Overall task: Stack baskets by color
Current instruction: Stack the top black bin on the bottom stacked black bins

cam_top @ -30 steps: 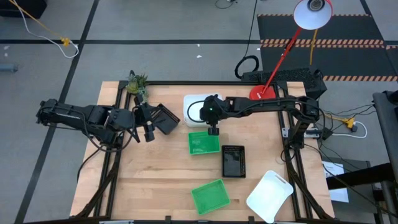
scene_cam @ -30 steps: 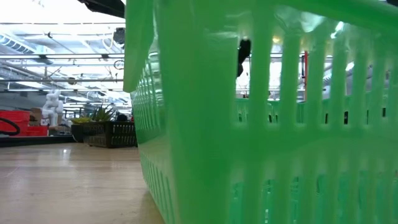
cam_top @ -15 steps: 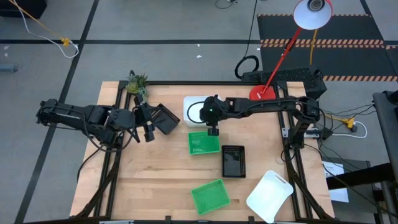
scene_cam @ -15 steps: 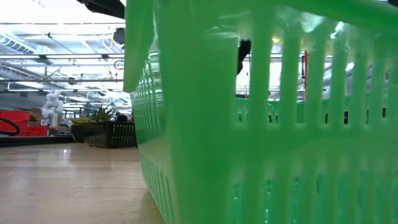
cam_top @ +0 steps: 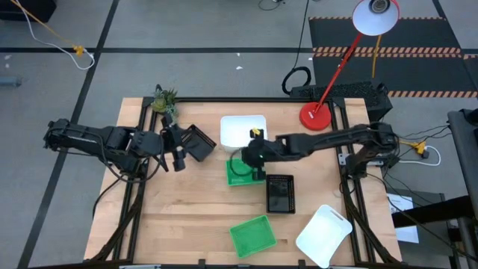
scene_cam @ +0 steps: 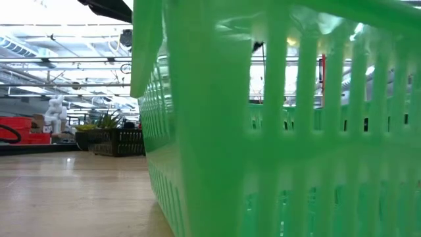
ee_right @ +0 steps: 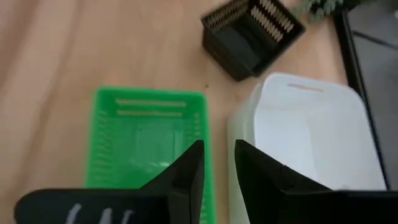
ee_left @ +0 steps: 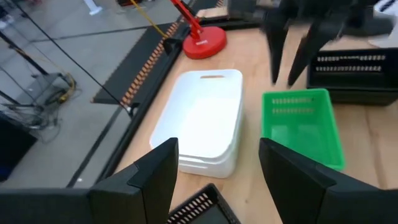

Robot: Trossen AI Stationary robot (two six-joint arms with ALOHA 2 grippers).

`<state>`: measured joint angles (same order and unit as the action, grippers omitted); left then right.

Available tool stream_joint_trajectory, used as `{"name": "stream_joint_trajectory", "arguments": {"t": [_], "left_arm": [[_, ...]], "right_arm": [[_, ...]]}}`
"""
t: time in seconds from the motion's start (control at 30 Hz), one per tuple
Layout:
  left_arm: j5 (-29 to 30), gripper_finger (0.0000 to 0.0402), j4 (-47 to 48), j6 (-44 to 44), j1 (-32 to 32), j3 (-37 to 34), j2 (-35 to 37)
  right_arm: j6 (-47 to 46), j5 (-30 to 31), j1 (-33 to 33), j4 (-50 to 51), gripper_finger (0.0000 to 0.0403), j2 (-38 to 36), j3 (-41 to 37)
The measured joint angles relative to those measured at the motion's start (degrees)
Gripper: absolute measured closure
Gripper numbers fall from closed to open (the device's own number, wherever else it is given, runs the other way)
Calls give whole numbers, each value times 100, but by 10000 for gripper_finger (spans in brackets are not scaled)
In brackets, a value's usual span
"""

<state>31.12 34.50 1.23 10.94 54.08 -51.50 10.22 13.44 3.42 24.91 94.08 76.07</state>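
A stack of white baskets (cam_top: 240, 128) rests on its base at the table's far middle. Just in front of it a green basket (cam_top: 236, 173) sits upright on the table. My right gripper (cam_top: 258, 172) hangs above that basket's right side, open by a narrow gap, with nothing between its fingers (ee_left: 277, 59). A black basket (cam_top: 199, 142) rests on the table at the far left. My left gripper (cam_top: 178, 155) hovers beside and above it, partly open, touching nothing. Nearer lie another black basket (cam_top: 280, 193), a second green basket (cam_top: 252, 234) and a single white basket (cam_top: 323, 234).
A red lamp base (cam_top: 315, 116) stands at the far right behind the white stack, and a small plant (cam_top: 164, 99) at the far left corner. The near green basket (scene_cam: 263, 131) fills most of the low view. Bare wood lies at the near left (cam_top: 179, 217).
My right gripper has drawn back from over the white stack toward the table's near edge and now hangs over the green basket; it has also risen a little. The white stack stays where it was. My left arm has kept still.
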Motion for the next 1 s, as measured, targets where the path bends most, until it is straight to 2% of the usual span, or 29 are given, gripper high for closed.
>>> {"name": "stream_joint_trajectory", "arguments": {"t": [0.23, 0.5, 0.7, 0.87, 1.0], "left_arm": [[-66, 176, 200, 309, -4, 0, -231], [-68, 176, 393, 559, -4, 0, -934], [-68, 176, 849, 1440, 58, 0, -1547], [-66, 176, 930, 2103, 153, 0, -2029], [-66, 176, 850, 2242, 139, 0, -2396]], "right_arm": [[-831, 52, 679, 335, 318, -531, 0], [-2115, 66, 1493, 934, 318, -948, 0], [-2945, 739, 2279, 1209, 318, -1003, -4], [-3380, 758, 2849, 1360, 318, -1005, -7], [-3510, 764, 3223, 1477, 318, -1025, -7]]}}
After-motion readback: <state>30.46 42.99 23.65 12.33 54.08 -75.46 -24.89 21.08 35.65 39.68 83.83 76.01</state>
